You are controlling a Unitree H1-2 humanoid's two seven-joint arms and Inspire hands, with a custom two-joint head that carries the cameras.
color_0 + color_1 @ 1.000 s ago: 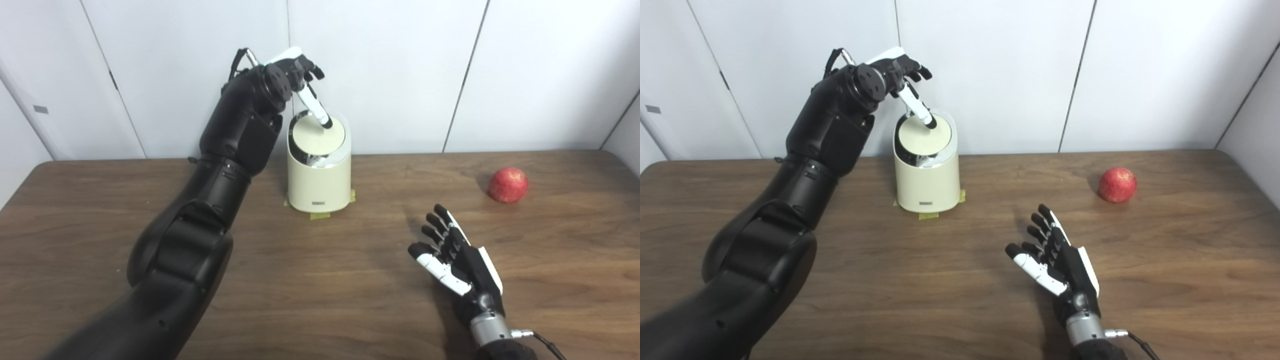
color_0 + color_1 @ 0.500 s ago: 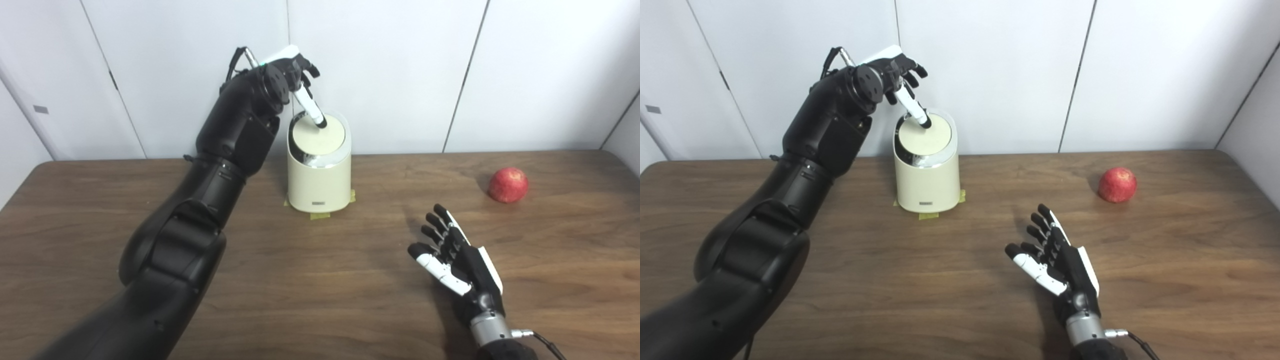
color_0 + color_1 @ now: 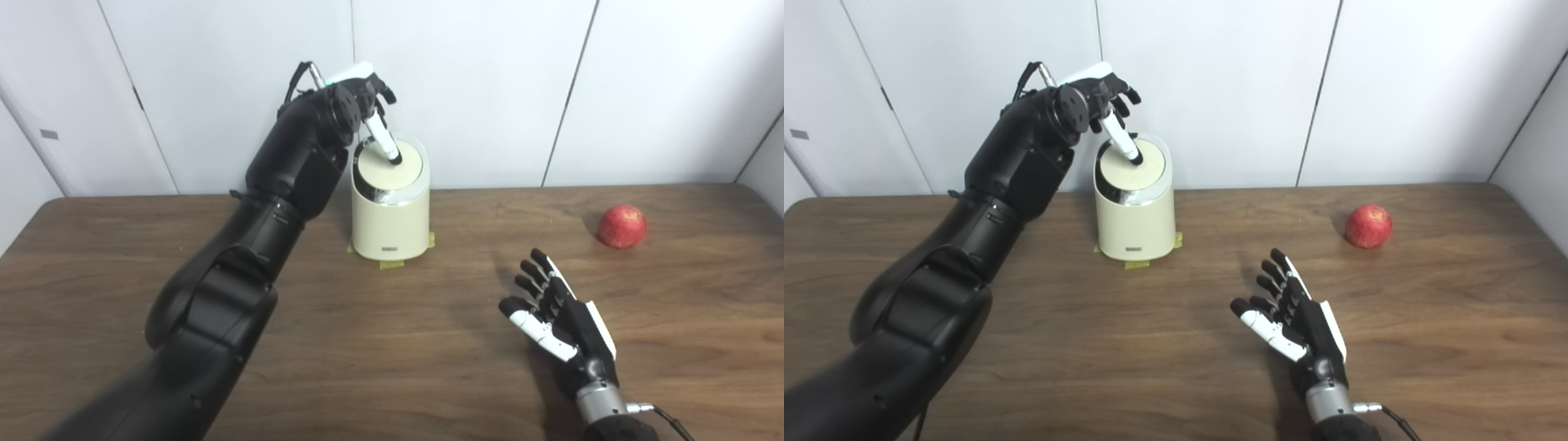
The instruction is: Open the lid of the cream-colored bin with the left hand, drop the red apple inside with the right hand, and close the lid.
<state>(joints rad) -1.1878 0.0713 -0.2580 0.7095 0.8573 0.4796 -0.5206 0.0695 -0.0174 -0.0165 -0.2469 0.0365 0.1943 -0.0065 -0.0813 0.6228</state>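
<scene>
We see a cream-colored bin (image 3: pixel 390 214) standing upright toward the back of a dark wooden counter (image 3: pixel 392 343), close to a white panelled wall (image 3: pixel 478 79). Small strips of yellowish tape (image 3: pixel 392 264) show at its base. Its round lid (image 3: pixel 390 171) sits down in the top opening, tilted toward us, with a shiny silver rim around it.

Our left hand (image 3: pixel 367 98) hovers above the bin, its black arm rising from the lower left. One white finger (image 3: pixel 383 138) points down and its dark tip touches the lid's surface near the middle. The other fingers are curled in close to the palm. The hand grasps nothing; it only presses with that single finger.

The red apple (image 3: pixel 621 226) rests on the counter far to the right, well apart from the bin and from both hands.

Our right hand (image 3: pixel 560 318) lies low over the counter in the right foreground, between us and the apple. Its fingers are spread and extended, pointing away from us, and it carries nothing.
</scene>
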